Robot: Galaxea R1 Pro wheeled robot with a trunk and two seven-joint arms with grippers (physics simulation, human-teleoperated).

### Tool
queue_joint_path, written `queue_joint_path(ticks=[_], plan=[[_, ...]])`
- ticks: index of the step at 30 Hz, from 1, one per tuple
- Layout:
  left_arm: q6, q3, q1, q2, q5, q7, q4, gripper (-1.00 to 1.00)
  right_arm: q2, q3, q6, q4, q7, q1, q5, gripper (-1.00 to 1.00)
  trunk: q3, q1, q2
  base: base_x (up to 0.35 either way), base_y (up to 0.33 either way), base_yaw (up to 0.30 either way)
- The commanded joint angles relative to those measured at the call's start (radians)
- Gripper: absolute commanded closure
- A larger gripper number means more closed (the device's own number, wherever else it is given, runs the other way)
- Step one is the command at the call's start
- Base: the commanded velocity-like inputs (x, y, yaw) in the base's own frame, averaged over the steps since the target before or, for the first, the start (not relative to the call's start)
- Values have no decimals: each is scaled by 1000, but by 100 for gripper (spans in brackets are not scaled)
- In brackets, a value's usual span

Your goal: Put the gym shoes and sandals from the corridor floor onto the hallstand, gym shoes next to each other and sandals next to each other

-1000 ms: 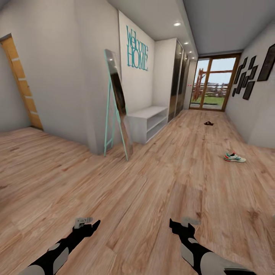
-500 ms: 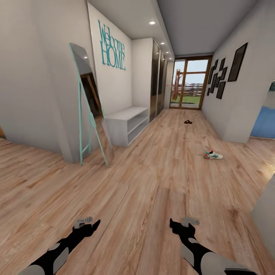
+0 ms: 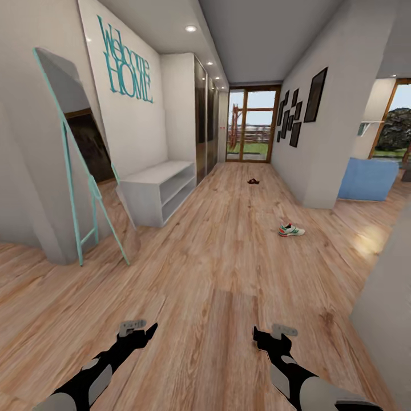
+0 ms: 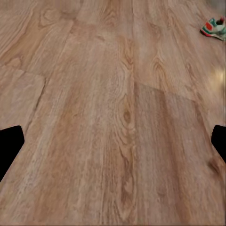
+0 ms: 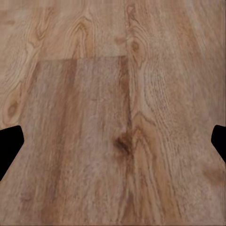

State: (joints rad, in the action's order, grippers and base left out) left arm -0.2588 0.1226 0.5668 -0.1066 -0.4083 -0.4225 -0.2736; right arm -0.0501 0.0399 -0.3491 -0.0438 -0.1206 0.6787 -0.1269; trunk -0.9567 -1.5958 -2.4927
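One white gym shoe [image 3: 291, 230] with green and red accents lies on the corridor floor [image 3: 228, 268] ahead to the right; it also appears far off in the left wrist view as the gym shoe [image 4: 214, 27]. Farther down the corridor lies a dark brown sandal [image 3: 253, 181]. The pale-grey hallstand [image 3: 157, 191] stands against the left wall, its shelves bare. My left gripper [image 3: 140, 331] and right gripper [image 3: 268, 335] hang low over the planks, far from the shoes. Both are open and hold nothing, as the left gripper [image 4: 113, 141] and right gripper [image 5: 113, 141] show.
A teal-framed mirror [image 3: 74, 171] leans on the wall left of the hallstand. Mirrored wardrobe doors [image 3: 202, 114] follow it, and a glass door [image 3: 251, 131] closes the far end. A wall corner [image 3: 319, 171], a blue block [image 3: 365, 180] and a near grey surface [image 3: 388, 297] stand right.
The whole view has swung to the right, so the mirror, hallstand and shoes sit further left in the picture. Both arms keep nearly the same pose.
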Motion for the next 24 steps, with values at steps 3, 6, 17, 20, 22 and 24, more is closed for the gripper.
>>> queue_joint_path(ticks=[3, 6, 17, 20, 22, 24], plan=[[-4, 9, 1, 12, -8, 59, -16, -100, -1, 3, -4, 1, 1, 1, -5, -100, -1, 0, 0, 348, -1, -300], [-4, 12, 1, 16, -5, 118, -21, -100, -1, 3, -4, 1, 1, 1, -4, -100, -1, 0, 0, 348, 0, -300], [-4, 17, 0, 18, 1, 170, -21, -100, -3, 3, -4, 1, 1, 1, 0, -100, -1, 0, 0, 348, 0, -296], [-4, 17, 0, 18, 1, 171, -20, -100, -3, 3, -4, 1, 1, 1, 1, -100, -1, 0, 0, 348, 0, -226], [-4, 17, -1, 18, 1, 171, -20, -100, -4, 3, -4, 1, 1, 1, 1, -100, -1, 0, 0, 348, 0, -139], [-4, 17, -1, 18, 1, 171, -19, -100, -4, 3, -5, 1, 1, 1, 1, -100, -1, 0, 0, 348, 0, -71]])
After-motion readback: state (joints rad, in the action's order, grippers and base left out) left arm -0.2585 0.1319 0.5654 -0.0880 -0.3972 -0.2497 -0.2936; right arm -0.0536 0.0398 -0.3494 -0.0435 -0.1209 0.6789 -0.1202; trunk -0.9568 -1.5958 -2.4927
